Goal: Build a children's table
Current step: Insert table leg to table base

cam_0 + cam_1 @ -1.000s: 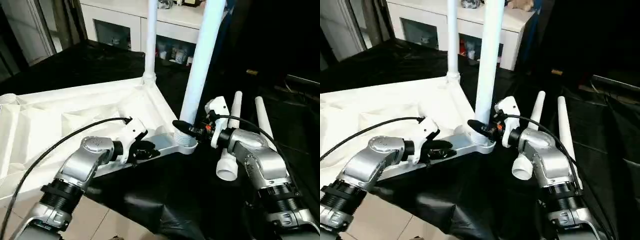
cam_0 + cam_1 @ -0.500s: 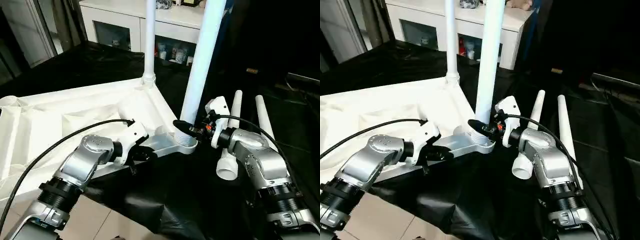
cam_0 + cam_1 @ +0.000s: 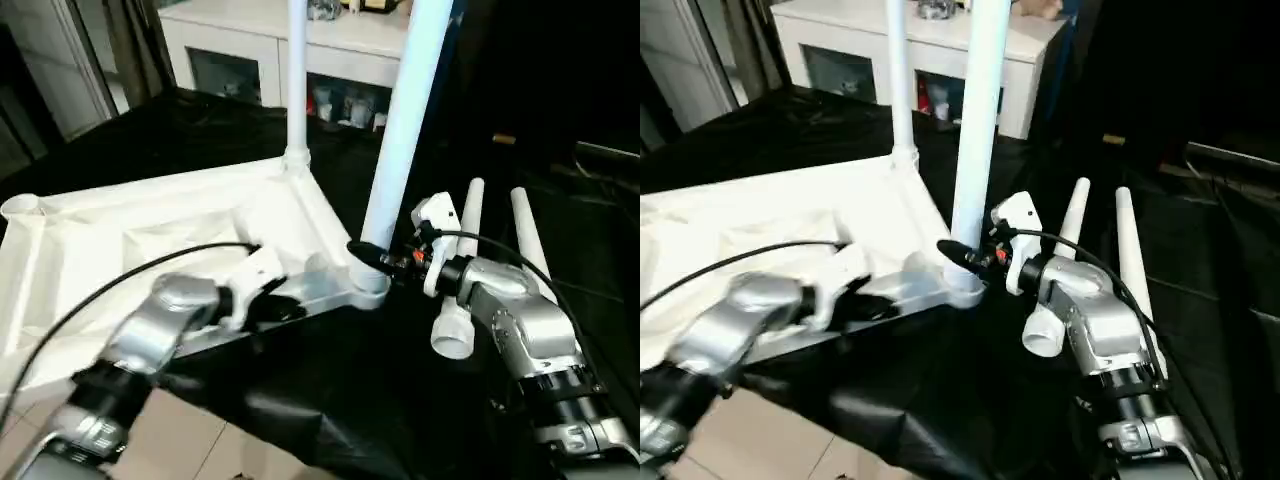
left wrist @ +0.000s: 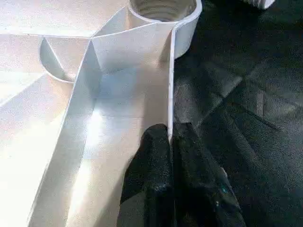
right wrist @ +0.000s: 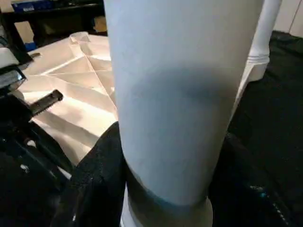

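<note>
The left gripper (image 4: 171, 142) pinches the upturned table's (image 3: 150, 230) rim. The right gripper (image 5: 163, 156) clasps the near upright leg (image 3: 400, 140); two loose legs (image 3: 495, 250) lie at three o'clock.

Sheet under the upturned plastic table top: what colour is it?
Black, creased sheet, clearest in the left wrist view beside the white table top.

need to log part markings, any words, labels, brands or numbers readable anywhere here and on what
None can be read.
Table top, ribbed underside up: plain white, no marking visible.
Upright legs and loose legs: plain white, no print.
Left gripper and right gripper: no legible label.
Items in the white cabinet: coloured packaging, too small and blurred to read.
</note>
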Available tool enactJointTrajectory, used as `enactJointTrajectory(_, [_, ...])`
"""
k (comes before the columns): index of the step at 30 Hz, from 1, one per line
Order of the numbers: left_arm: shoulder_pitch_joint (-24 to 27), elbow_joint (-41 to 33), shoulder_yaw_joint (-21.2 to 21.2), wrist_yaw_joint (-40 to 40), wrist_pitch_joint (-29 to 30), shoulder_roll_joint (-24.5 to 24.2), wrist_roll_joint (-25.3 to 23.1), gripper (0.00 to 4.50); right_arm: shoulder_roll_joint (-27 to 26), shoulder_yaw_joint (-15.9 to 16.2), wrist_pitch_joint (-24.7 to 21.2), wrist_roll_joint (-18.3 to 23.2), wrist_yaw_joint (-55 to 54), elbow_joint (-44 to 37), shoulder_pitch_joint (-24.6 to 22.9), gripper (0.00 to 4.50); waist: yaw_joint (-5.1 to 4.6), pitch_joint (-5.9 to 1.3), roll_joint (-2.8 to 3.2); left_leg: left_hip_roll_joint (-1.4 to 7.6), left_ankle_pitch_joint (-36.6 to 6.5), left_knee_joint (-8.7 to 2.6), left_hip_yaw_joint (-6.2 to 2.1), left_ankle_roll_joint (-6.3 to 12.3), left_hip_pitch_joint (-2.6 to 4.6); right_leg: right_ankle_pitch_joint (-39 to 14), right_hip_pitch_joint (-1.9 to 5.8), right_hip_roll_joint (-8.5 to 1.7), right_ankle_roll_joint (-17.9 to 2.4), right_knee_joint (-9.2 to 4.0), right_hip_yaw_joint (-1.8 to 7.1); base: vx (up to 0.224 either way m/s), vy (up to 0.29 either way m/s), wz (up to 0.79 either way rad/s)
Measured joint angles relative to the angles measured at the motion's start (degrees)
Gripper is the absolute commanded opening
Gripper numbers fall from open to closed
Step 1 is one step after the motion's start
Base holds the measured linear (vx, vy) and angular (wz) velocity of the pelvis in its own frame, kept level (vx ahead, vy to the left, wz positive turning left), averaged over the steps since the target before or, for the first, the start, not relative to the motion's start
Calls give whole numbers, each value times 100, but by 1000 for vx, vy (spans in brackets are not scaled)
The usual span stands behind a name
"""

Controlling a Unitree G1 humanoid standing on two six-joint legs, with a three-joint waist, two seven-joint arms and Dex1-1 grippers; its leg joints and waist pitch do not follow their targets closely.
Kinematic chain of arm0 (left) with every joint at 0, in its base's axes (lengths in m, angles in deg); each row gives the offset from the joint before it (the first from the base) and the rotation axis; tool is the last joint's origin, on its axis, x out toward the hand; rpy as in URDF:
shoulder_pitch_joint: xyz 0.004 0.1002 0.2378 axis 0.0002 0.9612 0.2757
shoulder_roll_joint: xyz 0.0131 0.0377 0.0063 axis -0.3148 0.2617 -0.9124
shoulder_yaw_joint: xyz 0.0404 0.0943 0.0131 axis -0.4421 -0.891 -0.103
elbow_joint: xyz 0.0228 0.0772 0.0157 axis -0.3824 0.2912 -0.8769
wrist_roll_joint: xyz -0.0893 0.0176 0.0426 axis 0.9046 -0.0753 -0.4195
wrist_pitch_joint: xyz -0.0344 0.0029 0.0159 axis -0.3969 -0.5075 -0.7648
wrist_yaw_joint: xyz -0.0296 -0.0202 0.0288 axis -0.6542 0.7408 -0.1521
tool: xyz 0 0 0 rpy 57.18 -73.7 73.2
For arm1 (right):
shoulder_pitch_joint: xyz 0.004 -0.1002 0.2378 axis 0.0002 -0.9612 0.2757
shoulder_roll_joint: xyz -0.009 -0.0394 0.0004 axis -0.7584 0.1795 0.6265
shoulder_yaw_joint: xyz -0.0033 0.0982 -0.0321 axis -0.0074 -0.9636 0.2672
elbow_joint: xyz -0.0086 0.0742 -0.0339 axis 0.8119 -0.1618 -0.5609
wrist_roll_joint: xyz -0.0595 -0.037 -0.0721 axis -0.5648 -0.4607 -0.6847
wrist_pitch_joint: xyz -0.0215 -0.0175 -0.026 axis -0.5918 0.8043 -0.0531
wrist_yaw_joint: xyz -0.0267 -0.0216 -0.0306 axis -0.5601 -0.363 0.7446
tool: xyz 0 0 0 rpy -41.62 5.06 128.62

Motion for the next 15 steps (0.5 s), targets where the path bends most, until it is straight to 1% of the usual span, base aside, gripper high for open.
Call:
enactJointTrajectory(5, [94, -50, 80, 149, -47, -129, 59, 0, 22, 19, -229, 1, 73, 218, 108, 191, -35, 1, -5, 0, 0, -4, 4, 0, -1, -1, -5, 0, 2, -4, 2, 0, 0, 0])
enactJointTrajectory(7, [112, -59, 110, 195, -47, -144, 72, 0, 34, 73, -293, -32, 138, 260, 196, 191, -46, 1, -6, 0, 0, -6, 7, 0, -1, -2, -8, 0, 2, -5, 3, 0, 0, 0])
enactJointTrajectory(11, [123, -62, 136, 225, -40, -142, 73, 0, -16, 136, -291, -34, 176, 324, 250, 191, -48, -1, -8, 0, 0, -12, 10, 0, 0, -3, -10, 0, 3, -6, 4, 0, 0, 0])
enactJointTrajectory(15, [131, -64, 156, 243, -15, -127, 73, 0, -169, 242, -264, -121, 173, 646, 409, 191, -58, -1, -8, 0, 1, -12, 13, 1, -1, -3, -12, -1, 2, -6, 5, 0, 0, 0])
